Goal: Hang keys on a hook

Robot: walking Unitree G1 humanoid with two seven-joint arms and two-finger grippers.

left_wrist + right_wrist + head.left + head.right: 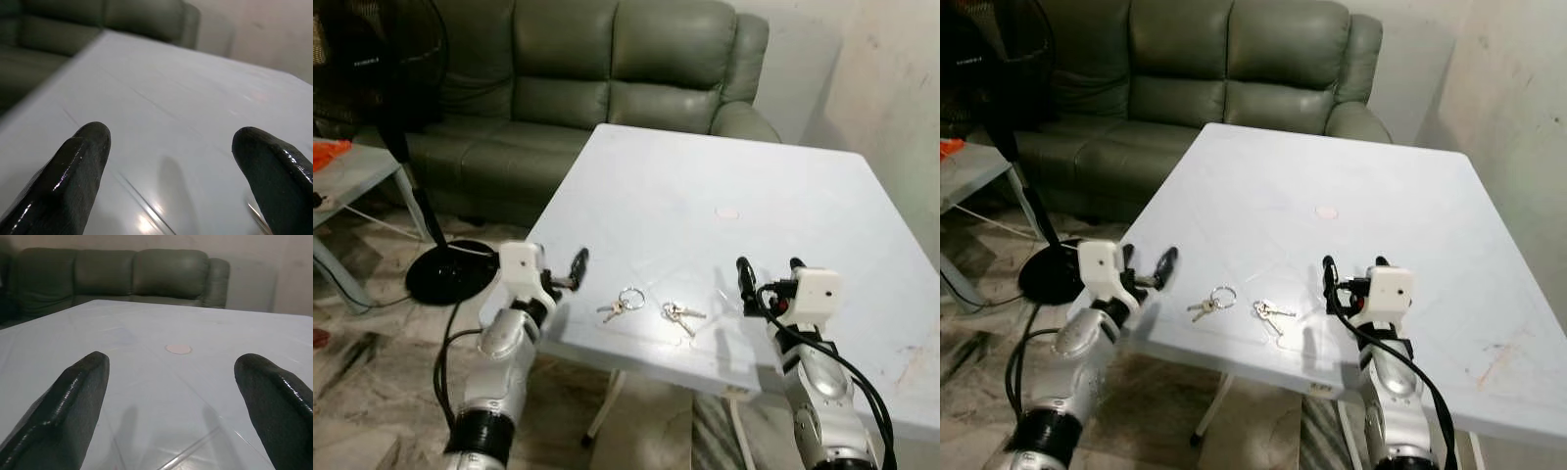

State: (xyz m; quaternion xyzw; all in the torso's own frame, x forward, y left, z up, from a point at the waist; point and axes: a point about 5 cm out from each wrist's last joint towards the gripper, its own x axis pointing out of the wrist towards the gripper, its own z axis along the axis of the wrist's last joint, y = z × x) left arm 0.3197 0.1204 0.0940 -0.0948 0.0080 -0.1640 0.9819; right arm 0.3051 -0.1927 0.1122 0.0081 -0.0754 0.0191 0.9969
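- Two small bunches of silver metal keys are lying flat near the front edge of the pale blue-white plastic table (724, 157): the ringed bunch (622, 303) sits just beside the second bunch (680, 314), both untouched.
- The left gripper (563, 274) is hovering at the table's corner, fingers spread and holding nothing, apparently lining up on the ringed bunch.
- The right gripper (769, 277) is standing over the table near the second bunch, likewise spread and empty.
- No hook is visible; judging by this, pickup is not yet begun.
- The grey-green leather sofa (597, 69) is standing behind the table.
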